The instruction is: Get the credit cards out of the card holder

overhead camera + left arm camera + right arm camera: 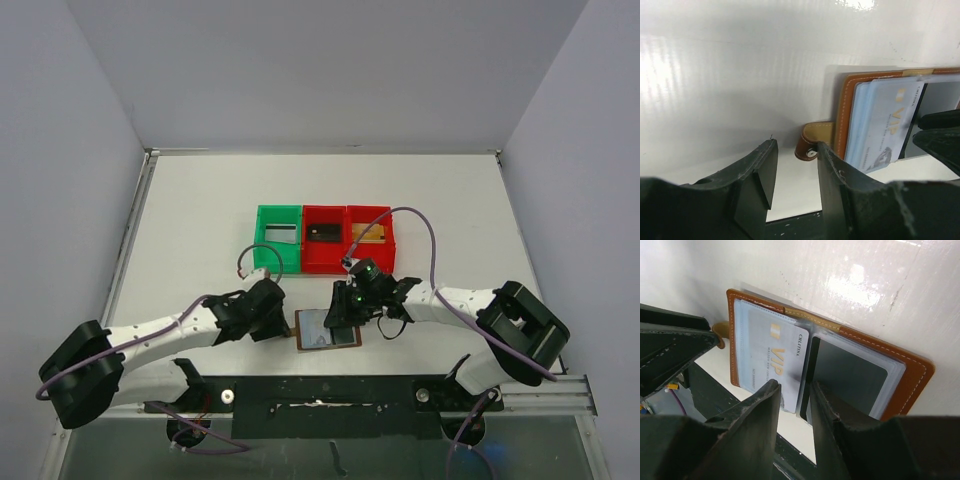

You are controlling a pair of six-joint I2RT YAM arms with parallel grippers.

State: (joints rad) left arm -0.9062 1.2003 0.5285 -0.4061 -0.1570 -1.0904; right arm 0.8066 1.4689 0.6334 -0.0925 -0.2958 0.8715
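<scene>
The brown card holder [300,330] lies open on the table near the front edge. In the right wrist view, a pale blue credit card [771,354] marked VIP sticks out of its clear sleeve, and a dark card [850,374] sits in the other sleeve. My right gripper [794,386] stands open just over the blue card's lower corner and the fold. My left gripper [796,146] is open at the holder's left edge, its right finger beside the brown strap tab [812,142]. From above, the left gripper [283,320] and right gripper [345,318] flank the holder.
A green bin [262,240] and two red bins [306,245] [392,240] stand in a row behind the holder, each with a flat item inside. The black rail [330,395] runs along the table's front edge just below the holder.
</scene>
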